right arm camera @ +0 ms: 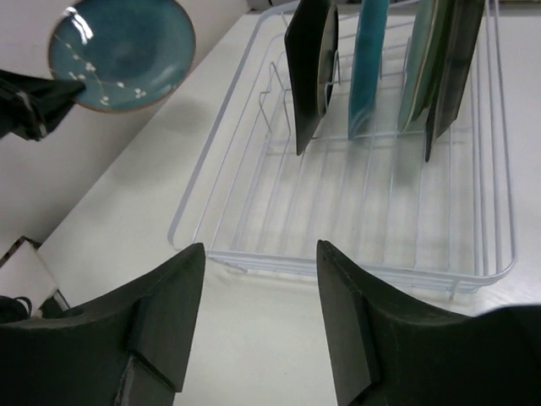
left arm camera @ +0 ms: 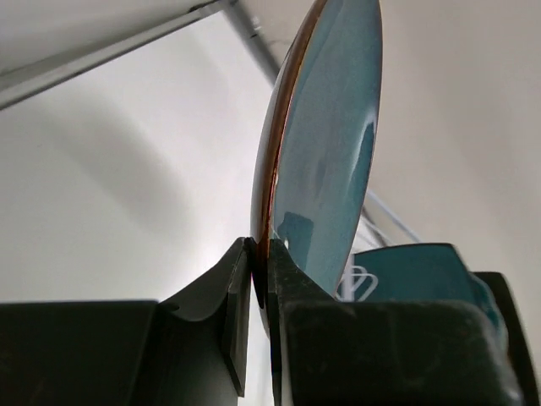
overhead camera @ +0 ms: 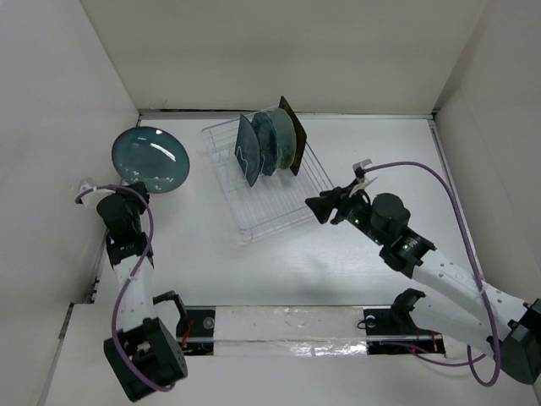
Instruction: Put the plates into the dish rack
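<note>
Holding one round plate (overhead camera: 150,158), left claw (left arm camera: 258,251) clamped | several plates (overhead camera: 248,150) in dish rack (overhead camera: 279,213) | right claw (right arm camera: 262,254) apart

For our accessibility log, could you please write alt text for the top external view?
The left arm grips a round teal plate by its rim, left of the rack. Several plates stand on edge in the rack. The right arm holds open, empty jaws beside the rack.

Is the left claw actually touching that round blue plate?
Touching. The left wrist view shows the left gripper clamped on the rim of the round teal plate, no gap.
</note>
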`<move>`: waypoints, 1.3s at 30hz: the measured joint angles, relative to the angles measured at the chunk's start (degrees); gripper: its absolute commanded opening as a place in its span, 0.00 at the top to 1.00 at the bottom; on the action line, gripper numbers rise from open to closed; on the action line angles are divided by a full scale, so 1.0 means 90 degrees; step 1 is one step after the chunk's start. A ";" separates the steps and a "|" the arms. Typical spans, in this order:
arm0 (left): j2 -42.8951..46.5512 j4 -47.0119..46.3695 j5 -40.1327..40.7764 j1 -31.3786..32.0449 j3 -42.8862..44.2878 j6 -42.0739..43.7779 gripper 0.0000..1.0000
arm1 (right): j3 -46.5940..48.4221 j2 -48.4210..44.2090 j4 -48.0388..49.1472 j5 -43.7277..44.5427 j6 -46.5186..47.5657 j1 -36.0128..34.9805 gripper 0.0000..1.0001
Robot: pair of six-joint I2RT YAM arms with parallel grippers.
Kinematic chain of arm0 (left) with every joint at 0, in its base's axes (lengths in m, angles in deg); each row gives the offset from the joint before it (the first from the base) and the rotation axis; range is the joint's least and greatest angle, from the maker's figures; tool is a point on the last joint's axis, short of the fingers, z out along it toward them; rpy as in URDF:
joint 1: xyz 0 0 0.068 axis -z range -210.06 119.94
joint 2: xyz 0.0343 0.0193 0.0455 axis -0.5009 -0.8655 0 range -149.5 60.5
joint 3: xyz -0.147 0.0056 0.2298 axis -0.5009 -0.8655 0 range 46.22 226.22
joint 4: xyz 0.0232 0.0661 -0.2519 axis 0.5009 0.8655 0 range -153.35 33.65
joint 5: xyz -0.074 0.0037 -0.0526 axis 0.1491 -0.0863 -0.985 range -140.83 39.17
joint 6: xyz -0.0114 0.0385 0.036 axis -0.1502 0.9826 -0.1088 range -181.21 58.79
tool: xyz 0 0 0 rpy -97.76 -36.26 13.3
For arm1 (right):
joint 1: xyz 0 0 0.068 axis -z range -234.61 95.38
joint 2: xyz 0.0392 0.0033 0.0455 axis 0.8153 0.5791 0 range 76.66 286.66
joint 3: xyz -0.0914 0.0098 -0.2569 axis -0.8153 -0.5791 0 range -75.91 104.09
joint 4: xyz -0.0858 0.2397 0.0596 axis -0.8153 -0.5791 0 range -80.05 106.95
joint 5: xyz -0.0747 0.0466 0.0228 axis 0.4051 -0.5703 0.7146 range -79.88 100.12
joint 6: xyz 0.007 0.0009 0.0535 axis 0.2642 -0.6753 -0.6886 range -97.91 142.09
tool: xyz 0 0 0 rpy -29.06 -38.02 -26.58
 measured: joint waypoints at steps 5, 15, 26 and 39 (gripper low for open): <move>0.1156 0.0204 -0.0260 0.0153 -0.0061 -0.0051 1.00 | 0.0408 0.0396 -0.0245 -0.0214 0.0002 0.0002 0.07; 0.1508 0.0177 -0.1926 0.0692 -0.0223 -0.0423 1.00 | 0.2365 0.2045 -0.0015 -0.0707 -0.0097 -0.0017 0.00; 0.1231 -0.0877 -0.3619 0.1260 -0.0442 -0.1226 1.00 | 0.3354 0.4034 -0.0022 -0.1447 -0.0172 -0.0017 0.00; 0.0588 -0.1938 -0.4847 0.1316 -0.0440 -0.1379 1.00 | 0.3381 0.4643 0.1175 -0.2727 -0.0889 0.0010 0.77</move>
